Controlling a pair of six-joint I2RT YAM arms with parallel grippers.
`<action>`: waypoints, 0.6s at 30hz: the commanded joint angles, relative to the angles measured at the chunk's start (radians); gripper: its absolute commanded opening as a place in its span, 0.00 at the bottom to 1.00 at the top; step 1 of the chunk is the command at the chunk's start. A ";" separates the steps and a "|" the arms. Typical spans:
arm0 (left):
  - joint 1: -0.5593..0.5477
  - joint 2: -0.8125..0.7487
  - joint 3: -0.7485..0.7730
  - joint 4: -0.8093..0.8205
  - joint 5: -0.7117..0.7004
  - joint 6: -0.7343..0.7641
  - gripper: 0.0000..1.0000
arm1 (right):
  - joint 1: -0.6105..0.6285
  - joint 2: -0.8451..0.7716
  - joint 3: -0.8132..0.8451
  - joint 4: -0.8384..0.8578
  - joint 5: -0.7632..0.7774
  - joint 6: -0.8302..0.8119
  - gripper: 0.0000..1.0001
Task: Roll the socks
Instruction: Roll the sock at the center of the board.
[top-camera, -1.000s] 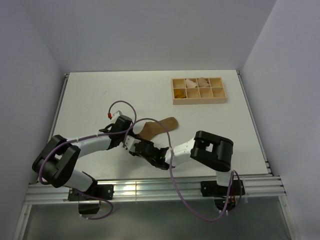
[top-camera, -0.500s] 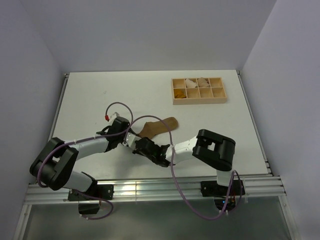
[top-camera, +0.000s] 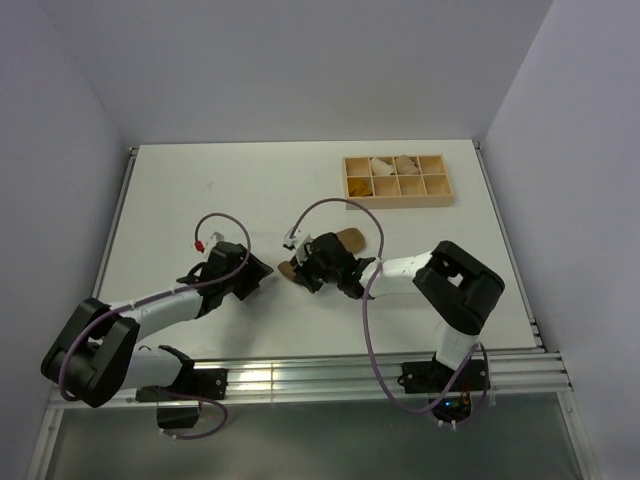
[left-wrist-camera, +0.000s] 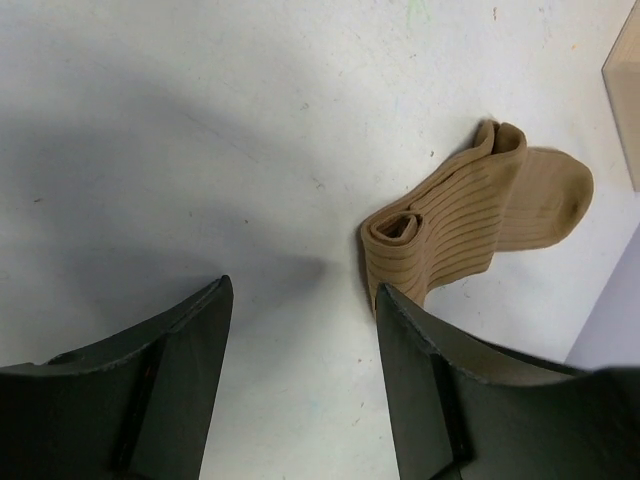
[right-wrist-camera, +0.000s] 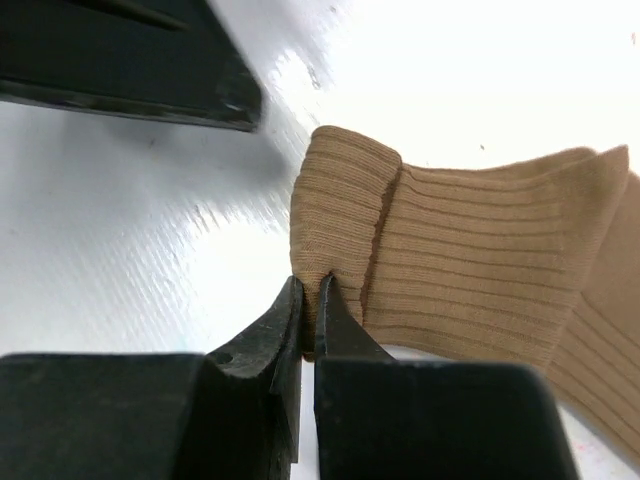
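While both arms reach in over the middle, here's the layout. White table (top-camera: 180, 190) takes up most of the view. The left arm (top-camera: 150, 305) lies low, running from the near left corner toward the centre. The right arm (top-camera: 455, 290) is folded at the elbow, forearm pointing left across the table. A purple cable (top-camera: 340, 203) loops up over that forearm.

A wooden tray (top-camera: 397, 181) split into small compartments sits far right, well apart from both arms. There are a couple of pale bundles (top-camera: 381, 165) in its far row, too small to say more.

The tan ribbed sock (left-wrist-camera: 480, 210) lies flat on the table near the centre, toe end pointing toward the tray. Its other end is curled over into a short, loose roll.

Right gripper (right-wrist-camera: 310, 295): jaws together, clamped on the edge of that rolled end, down at table level.

Left gripper (left-wrist-camera: 305, 292): jaws apart, only bare table between them. It sits just beside the rolled end. The right wrist view shows a gap between its finger and the sock, so it has no hold on it.
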 joint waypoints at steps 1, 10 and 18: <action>0.005 -0.029 -0.029 0.059 0.022 -0.026 0.65 | -0.069 -0.011 -0.040 -0.076 -0.197 0.088 0.00; 0.004 0.010 -0.032 0.204 0.116 0.003 0.65 | -0.272 0.029 -0.042 -0.028 -0.508 0.295 0.00; -0.007 0.115 -0.020 0.337 0.194 0.024 0.64 | -0.396 0.157 -0.120 0.300 -0.720 0.639 0.00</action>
